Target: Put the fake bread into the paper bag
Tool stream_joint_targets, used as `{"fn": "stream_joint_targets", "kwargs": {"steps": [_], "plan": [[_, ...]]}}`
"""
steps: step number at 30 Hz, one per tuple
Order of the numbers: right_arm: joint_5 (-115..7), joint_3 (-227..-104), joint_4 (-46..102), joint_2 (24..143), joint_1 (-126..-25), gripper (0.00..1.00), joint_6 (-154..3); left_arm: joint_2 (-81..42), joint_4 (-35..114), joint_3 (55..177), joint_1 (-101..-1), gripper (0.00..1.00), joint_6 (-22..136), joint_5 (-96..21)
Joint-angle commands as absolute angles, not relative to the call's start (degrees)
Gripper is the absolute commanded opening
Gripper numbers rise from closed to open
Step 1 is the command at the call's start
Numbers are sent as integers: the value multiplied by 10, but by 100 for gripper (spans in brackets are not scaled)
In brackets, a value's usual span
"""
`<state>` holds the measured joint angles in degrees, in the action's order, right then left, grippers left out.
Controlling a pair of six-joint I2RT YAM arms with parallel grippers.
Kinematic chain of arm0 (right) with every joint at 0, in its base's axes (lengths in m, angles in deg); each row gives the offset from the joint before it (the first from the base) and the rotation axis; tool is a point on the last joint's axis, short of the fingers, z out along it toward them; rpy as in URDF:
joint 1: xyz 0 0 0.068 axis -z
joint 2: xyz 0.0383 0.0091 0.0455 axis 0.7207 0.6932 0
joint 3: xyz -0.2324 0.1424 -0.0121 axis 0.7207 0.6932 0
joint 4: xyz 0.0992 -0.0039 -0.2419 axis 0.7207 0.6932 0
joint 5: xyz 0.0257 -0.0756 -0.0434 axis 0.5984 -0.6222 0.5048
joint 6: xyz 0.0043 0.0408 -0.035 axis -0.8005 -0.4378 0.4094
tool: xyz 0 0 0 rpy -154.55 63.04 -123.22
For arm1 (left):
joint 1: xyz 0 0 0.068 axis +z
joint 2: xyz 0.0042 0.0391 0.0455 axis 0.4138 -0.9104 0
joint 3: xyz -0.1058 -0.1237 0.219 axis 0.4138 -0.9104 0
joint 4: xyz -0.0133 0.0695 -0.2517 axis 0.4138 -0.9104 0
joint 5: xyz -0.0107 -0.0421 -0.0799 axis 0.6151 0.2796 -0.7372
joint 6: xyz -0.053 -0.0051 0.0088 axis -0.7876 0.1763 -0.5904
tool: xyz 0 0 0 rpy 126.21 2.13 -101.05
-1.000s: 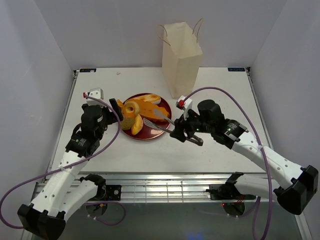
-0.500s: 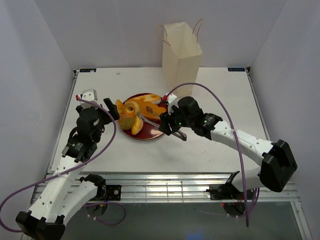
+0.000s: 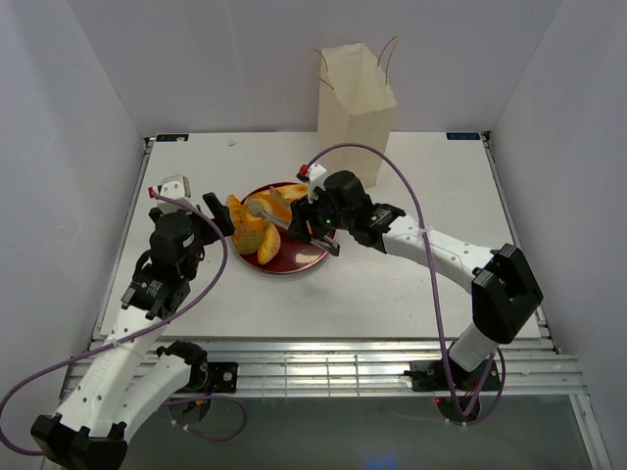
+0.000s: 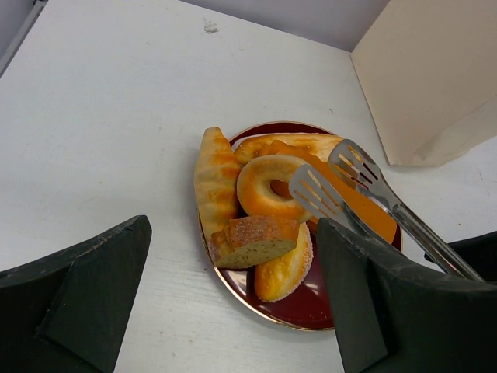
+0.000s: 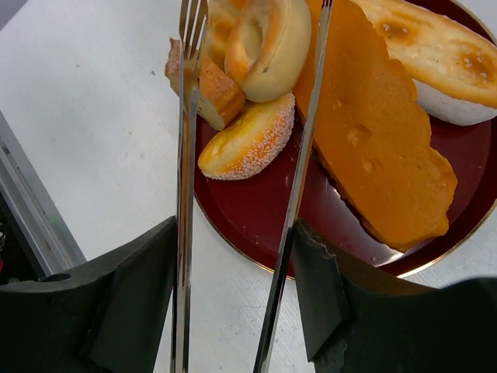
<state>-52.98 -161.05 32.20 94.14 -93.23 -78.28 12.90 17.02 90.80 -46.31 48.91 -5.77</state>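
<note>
Ring bread (image 5: 268, 43) looks light, stiff, glossy-slippery; squeeze across its outer sides; right gripper (image 5: 233, 305) clasps tongs (image 5: 299, 179), tips spread astride it; left gripper (image 4: 233, 303) gapes, empty.

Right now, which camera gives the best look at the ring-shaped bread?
The left wrist view: the ring-shaped bread lies face-on on the plate, hole clear, tongs at its edge. The right wrist view shows it tilted and cropped by the top edge. The top external view shows it tiny.
</note>
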Motion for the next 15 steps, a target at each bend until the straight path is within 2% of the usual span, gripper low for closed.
{"fn": "stream_joint_targets", "kwargs": {"steps": [1,10,13,15], "plan": [[-547,-1648,296,964,-933,63,-795,131,177,904,-463,98,485,-64],[-544,-1663,295,1009,-930,63,-803,124,177,904,-463,98,484,-77],[-543,-1663,297,1011,-931,59,-804,124,177,904,-463,98,484,-78],[-545,-1664,297,1008,-931,52,-804,123,178,904,-463,98,484,-80]]}}
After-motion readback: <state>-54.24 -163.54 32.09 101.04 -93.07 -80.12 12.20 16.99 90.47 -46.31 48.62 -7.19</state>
